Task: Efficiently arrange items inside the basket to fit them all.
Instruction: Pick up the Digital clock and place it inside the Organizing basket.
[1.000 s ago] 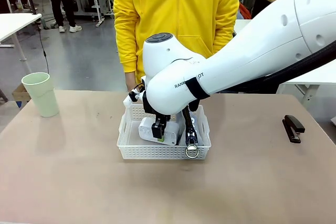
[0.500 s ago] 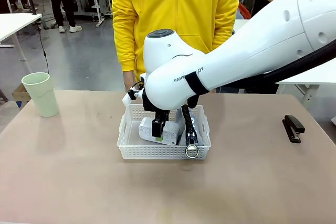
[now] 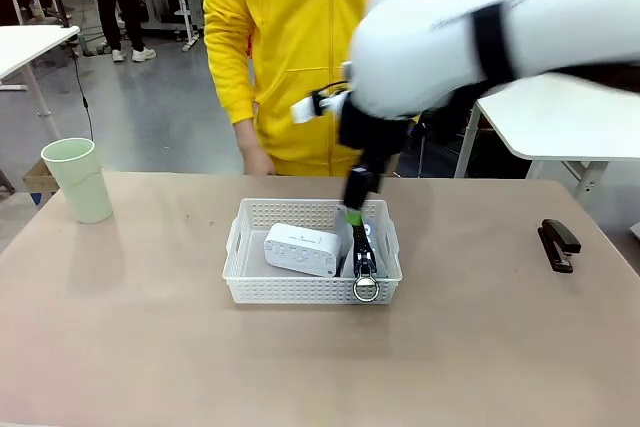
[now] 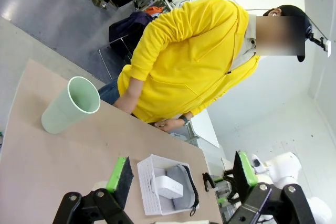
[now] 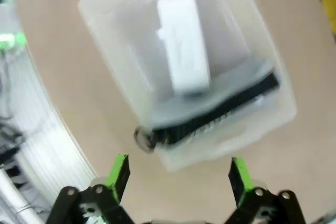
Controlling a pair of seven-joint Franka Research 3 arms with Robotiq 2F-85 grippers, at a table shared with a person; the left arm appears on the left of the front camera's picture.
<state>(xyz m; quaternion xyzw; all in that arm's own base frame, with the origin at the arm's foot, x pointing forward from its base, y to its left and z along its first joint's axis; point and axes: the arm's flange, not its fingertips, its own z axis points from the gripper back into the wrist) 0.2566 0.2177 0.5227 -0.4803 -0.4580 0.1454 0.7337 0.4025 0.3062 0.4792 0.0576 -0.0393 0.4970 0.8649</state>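
Right hand (image 3: 354, 209) now higher, motion-blurred

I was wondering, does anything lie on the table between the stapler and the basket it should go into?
Nothing visible lies on that stretch of table. The stapler sits apart to the basket's right; the open right gripper hangs over the pouch in it.

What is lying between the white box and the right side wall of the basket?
The grey pouch with the black zipper lies there, beside the white box, inside the basket. The front view shows it.
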